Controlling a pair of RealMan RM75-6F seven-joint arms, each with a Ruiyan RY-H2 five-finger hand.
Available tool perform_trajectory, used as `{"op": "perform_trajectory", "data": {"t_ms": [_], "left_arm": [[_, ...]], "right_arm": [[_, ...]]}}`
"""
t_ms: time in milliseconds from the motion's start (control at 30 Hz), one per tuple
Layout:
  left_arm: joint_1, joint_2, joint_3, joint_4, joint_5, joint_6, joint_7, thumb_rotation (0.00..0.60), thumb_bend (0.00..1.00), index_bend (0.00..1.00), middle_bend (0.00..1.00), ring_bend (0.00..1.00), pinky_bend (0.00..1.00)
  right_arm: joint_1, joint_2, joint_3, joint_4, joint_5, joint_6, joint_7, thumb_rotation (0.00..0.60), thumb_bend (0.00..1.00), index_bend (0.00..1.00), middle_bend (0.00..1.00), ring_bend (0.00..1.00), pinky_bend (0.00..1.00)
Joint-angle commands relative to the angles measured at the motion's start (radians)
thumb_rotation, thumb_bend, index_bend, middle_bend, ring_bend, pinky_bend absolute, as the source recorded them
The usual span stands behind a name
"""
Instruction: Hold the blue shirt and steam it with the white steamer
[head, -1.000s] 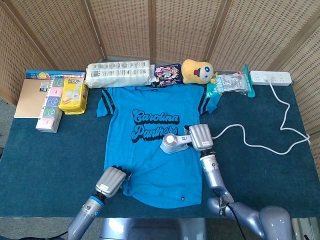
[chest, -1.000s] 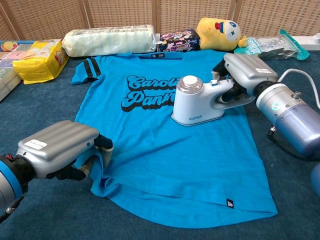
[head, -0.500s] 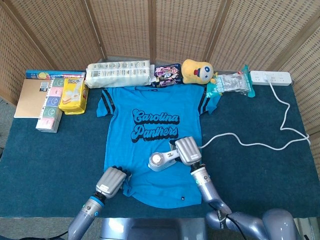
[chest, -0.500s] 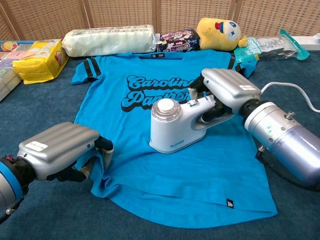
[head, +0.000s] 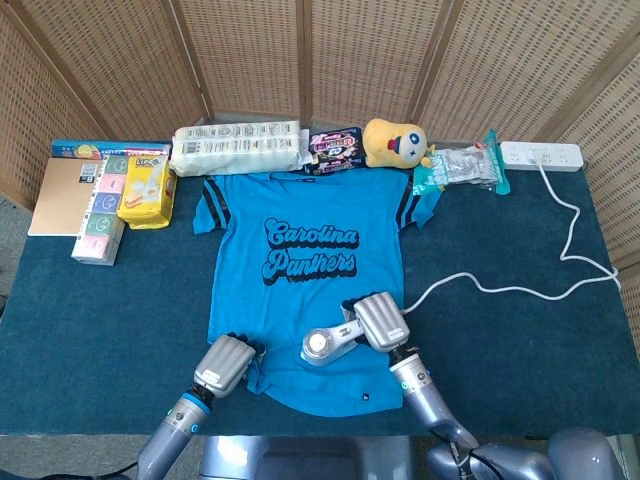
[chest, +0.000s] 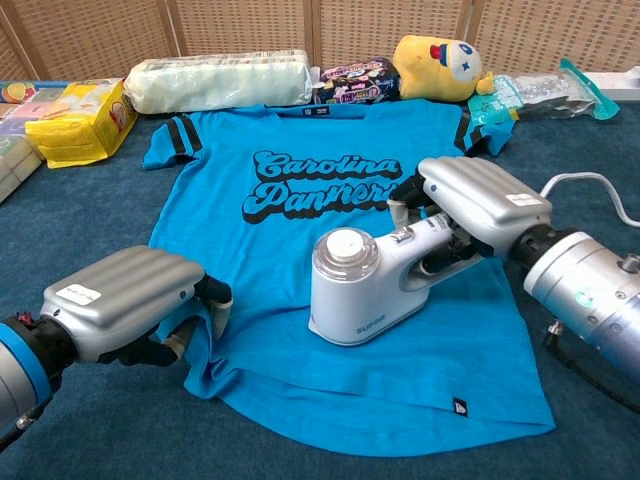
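Table (head: 120, 300): one, dark blue cloth; bare stretches to either side of the shirt.
Shirt (chest: 300, 230): one, flat at mid-table, hem near the front edge.
Steamer (chest: 365, 290): one, standing on the shirt's lower half.
Right hand (chest: 480, 205): wrapped around the steamer's handle.
Left hand (chest: 125, 305): pinching the shirt's lower-left hem.

Ribbed silver left hand (chest: 125, 300), right hand (chest: 482, 203); grey forearms, blue band.

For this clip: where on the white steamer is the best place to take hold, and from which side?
By its handle, from the rear. On the white steamer the handle juts back toward the right hand, which grips it, leaving the flat base on the blue shirt.
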Motion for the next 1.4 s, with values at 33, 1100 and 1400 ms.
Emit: {"op": "perform_trajectory", "data": {"t_ms": [33,1100,1400], "left_arm": [[-0.001,-0.001,0.001,0.0,0.0,-0.001,0.001,0.6,0.66,0.52,0.54,0.48,0.49],[0.003,0.005,0.0,-0.007,-0.006,0.003,0.01,0.6,0.65,0.52,0.54,0.48,0.49],[0.003,0.006,-0.002,-0.006,-0.011,0.003,0.012,0.6,0.65,0.52,0.54,0.48,0.49]], "right_arm": [[-0.01,0.009,-0.002,-0.003,0.003,0.0,-0.001,0.6,0.37,0.74,0.7,0.74,0.68],[0.058,-0.018,0.146,0.203,0.106,-0.096,0.019,0.6,0.36,0.74,0.7,0.73,0.67],[0.096,-0.058,0.202,0.332,0.159,-0.12,0.02,0.6,0.36,0.74,0.7,0.73,0.67]]}}
